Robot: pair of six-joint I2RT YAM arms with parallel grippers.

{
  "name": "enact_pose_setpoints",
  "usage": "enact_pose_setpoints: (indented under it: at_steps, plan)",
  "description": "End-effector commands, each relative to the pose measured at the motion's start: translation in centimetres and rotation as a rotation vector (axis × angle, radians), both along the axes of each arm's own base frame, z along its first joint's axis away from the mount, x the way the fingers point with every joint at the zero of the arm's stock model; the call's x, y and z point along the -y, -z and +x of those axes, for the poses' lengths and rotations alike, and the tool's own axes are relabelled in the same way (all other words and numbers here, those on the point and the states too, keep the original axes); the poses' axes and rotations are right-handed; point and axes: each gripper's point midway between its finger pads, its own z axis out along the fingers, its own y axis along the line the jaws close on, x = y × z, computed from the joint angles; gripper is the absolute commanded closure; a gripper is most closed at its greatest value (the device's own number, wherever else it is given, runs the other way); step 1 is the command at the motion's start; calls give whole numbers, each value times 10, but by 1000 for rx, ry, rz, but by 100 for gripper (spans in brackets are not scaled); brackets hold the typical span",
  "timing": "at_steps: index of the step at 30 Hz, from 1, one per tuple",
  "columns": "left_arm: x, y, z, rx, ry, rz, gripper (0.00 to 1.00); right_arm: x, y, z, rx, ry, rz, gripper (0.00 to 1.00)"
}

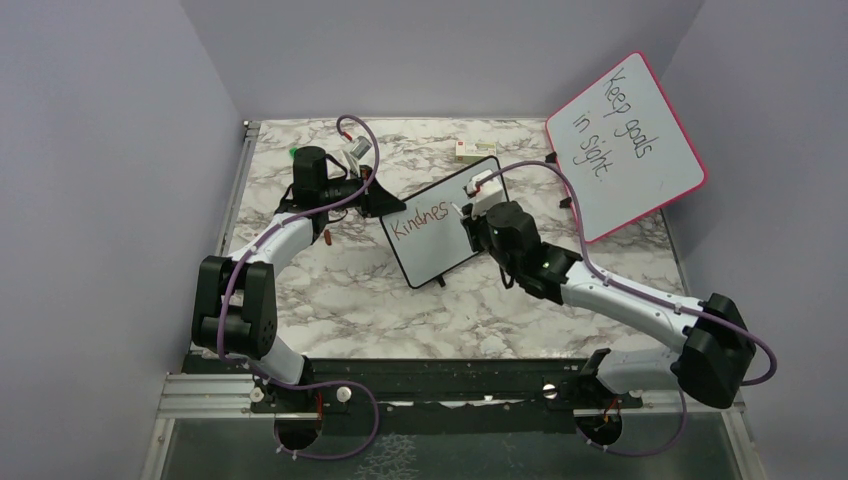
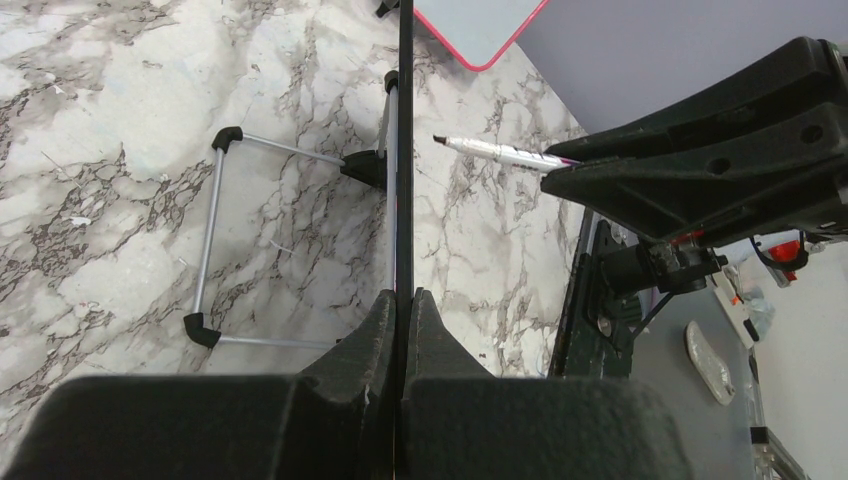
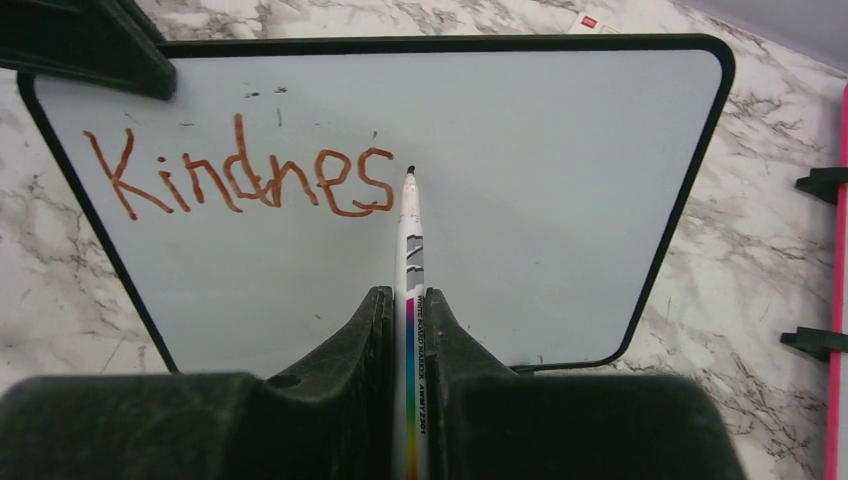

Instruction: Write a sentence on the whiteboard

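Observation:
The small black-framed whiteboard (image 1: 440,238) stands tilted at the table's middle. The sentence (image 3: 240,180) reads "Kindnes" in red-brown letters on its top line. My left gripper (image 1: 384,203) is shut on the whiteboard's left edge, which shows edge-on between the fingers in the left wrist view (image 2: 404,150). My right gripper (image 3: 408,300) is shut on a white marker (image 3: 411,250) with a rainbow stripe. The marker's tip sits just right of the last "s". I cannot tell if the tip touches the board. The marker (image 2: 500,152) also shows in the left wrist view.
The larger pink-framed board (image 1: 625,145) reading "Keep goals in sight" leans at the back right. A small white and red box (image 1: 472,151) lies behind the whiteboard. A small red-brown item (image 1: 328,237) lies by my left arm. The whiteboard's wire stand (image 2: 210,230) rests behind it.

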Motion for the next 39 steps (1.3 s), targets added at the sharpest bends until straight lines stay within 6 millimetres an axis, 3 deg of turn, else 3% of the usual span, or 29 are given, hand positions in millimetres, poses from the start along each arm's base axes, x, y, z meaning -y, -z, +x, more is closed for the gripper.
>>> enact_pose_setpoints:
  at_steps: [1, 39]
  plan:
    - [1, 5, -6, -26, 30, 5, 100, 12, -8, 10, 28, 64, 34, 99]
    - [1, 5, -6, -27, 34, 7, 100, -9, -10, 24, 41, 21, 46, 99]
